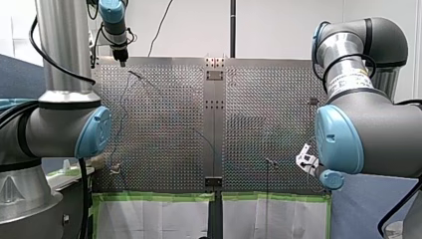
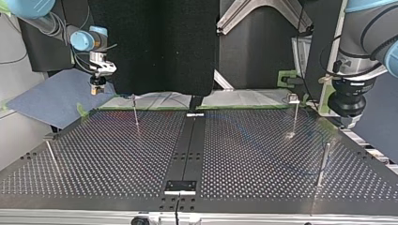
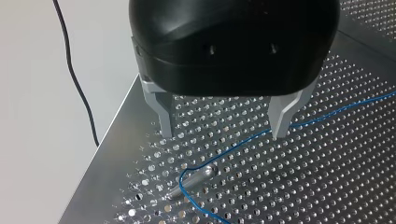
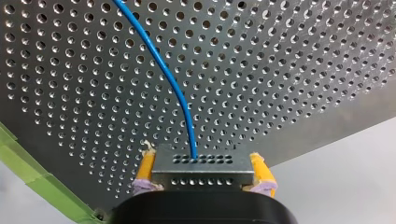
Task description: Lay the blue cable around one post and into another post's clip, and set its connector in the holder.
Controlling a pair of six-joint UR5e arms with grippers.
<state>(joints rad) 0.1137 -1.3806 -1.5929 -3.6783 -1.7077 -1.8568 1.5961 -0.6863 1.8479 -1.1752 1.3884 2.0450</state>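
My right claw (image 4: 201, 157), at the top view's upper left, is clamped by its yellow pads on the connector (image 4: 201, 173). The blue cable (image 4: 164, 70) runs from the connector out over the perforated surface (image 4: 303, 70). My left claw (image 3: 224, 135) hangs spread wide and empty above the surface, and the cable passes below, between its fingers, and bends round a post (image 3: 196, 177) just ahead.

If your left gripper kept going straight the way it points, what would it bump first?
Probably the blue cable, crossing under my open left gripper, then the perforated table. The post looks just off that line; depth is unclear.
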